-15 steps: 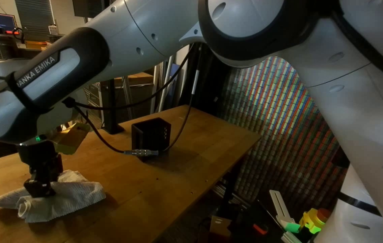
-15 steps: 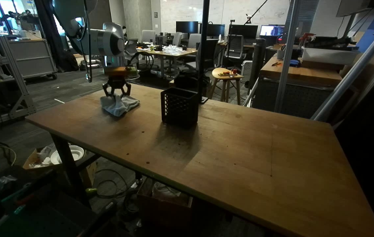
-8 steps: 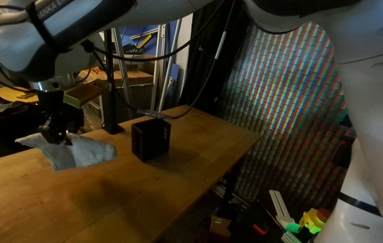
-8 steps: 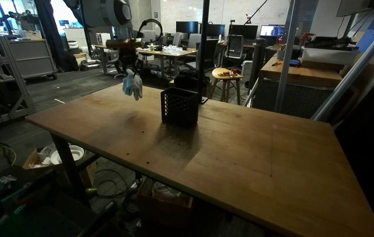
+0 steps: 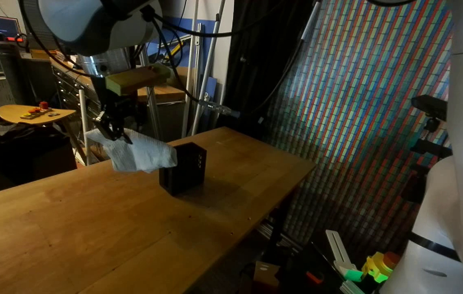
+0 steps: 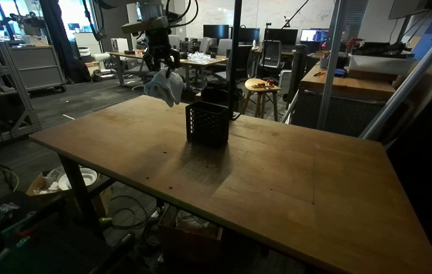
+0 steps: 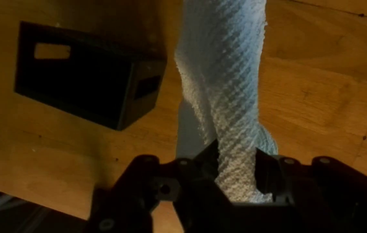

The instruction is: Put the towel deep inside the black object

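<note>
A pale, coarse-ribbed towel point(image 7: 222, 81) hangs in midair above a wooden tabletop point(image 6: 276, 171), beside the open-topped black crate point(image 6: 217, 131) meant to receive it, apart from it and not over its opening. The fingers point(image 7: 267, 171) are drawn nearly together, with a gathered fold of the cloth squeezed between them and loose ends falling away on either side. The fabric looks light, soft and limp, its rough weave likely to resist slipping and nothing in it likely to break. The bunched fold seems a sound place to hold, since the rest can trail below, though a drooping end could catch on the crate's rim; getting the towel deep inside would probably mean lowering that fold past the rim before release. In the wrist view, the crate's interior is too dark to show its floor, and the fingers block part of the gripped cloth. In an exterior view, the hanging end covers a portion of the crate, and its height against the rim is hard to judge. The robot arm point(image 5: 76, 24) is cut off by the frame in both exterior views.
</note>
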Controlling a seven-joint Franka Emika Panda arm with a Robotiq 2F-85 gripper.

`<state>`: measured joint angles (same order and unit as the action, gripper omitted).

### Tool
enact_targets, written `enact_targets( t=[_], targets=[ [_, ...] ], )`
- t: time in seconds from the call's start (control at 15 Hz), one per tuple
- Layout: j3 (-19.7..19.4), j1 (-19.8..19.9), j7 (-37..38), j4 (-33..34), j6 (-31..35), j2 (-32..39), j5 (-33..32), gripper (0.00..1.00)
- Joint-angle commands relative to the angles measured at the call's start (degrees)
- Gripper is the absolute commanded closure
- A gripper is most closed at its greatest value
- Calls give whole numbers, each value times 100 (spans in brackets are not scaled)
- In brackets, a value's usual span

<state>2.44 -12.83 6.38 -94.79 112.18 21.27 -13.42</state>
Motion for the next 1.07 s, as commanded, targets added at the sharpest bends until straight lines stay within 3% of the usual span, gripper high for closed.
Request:
enact_targets(
  t=[0.0,0.47,1.0],
  targets=[
    [-103,124,437,-453,-193,-449,-264,96],
    [-268,571,414,-712,-248,-737,-504,96],
    [-402,1057,209,-518,114,-432,-367,96]
  ],
)
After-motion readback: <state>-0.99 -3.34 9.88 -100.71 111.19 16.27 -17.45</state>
